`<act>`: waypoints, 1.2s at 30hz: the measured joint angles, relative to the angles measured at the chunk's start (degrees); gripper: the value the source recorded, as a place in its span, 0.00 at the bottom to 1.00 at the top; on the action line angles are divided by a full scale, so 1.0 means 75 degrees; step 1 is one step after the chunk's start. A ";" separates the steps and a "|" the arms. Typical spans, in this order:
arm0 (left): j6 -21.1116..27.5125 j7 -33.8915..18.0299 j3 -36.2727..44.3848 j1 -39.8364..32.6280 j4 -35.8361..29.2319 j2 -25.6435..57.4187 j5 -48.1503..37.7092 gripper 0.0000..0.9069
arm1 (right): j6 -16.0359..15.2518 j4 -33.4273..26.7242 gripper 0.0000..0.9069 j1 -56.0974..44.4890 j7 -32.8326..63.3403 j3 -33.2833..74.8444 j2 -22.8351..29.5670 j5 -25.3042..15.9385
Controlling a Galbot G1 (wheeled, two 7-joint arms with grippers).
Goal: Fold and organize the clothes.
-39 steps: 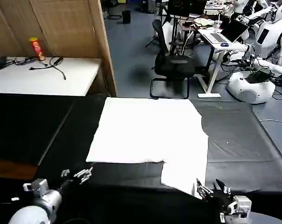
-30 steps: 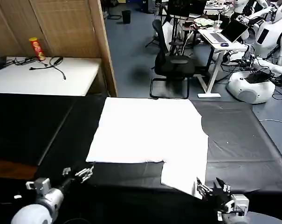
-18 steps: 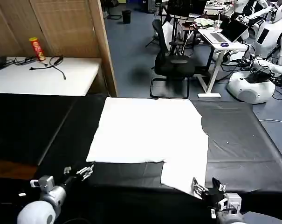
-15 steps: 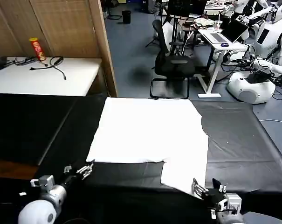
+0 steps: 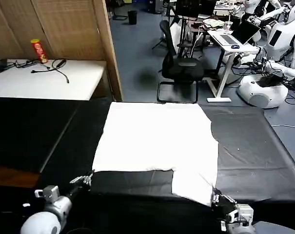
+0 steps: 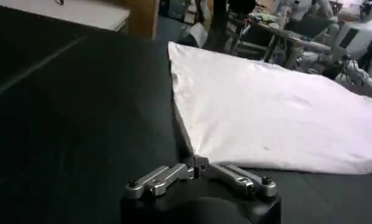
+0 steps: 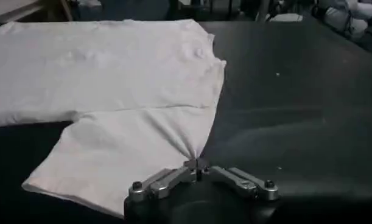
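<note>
With both near corners pinched, the fold looks ready to start. The left pincer (image 6: 196, 165) is pressed together on the near-left corner of the shirt (image 5: 157, 141), the right pincer (image 7: 198, 164) on the near-right sleeve corner, where soft cotton gathers into a small peak. The shirt lies flat on the matte black counter (image 5: 254, 146). Next, I judge, lift both corners evenly and carry them toward the far edge.
</note>
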 joint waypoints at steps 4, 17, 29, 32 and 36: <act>0.0010 -0.0145 -0.0203 0.0506 -0.0453 0.0116 -0.0067 0.00 | 0.0034 0.0246 0.00 -0.0369 -0.0051 0.0064 0.0001 0.0059; -0.0154 -0.0467 -0.0466 0.1254 -0.1430 -0.0187 -0.0419 0.00 | 0.1449 -0.0726 0.00 0.1140 -0.1179 0.0334 -0.0624 0.0849; -0.0422 -0.0448 -0.0116 -0.0308 -0.0761 -0.0702 -0.0052 0.00 | 0.1960 -0.2949 0.00 0.3800 -0.1491 -0.0288 -0.1410 0.0940; -0.0466 -0.0437 -0.0029 -0.0746 -0.0441 -0.0630 0.0032 0.00 | 0.1996 -0.3468 0.00 0.4320 -0.1484 -0.0558 -0.1430 0.0900; -0.0522 -0.0317 0.0148 -0.1243 0.0015 -0.0558 0.0255 0.00 | 0.2001 -0.4187 0.00 0.4958 -0.1460 -0.0899 -0.1423 0.0805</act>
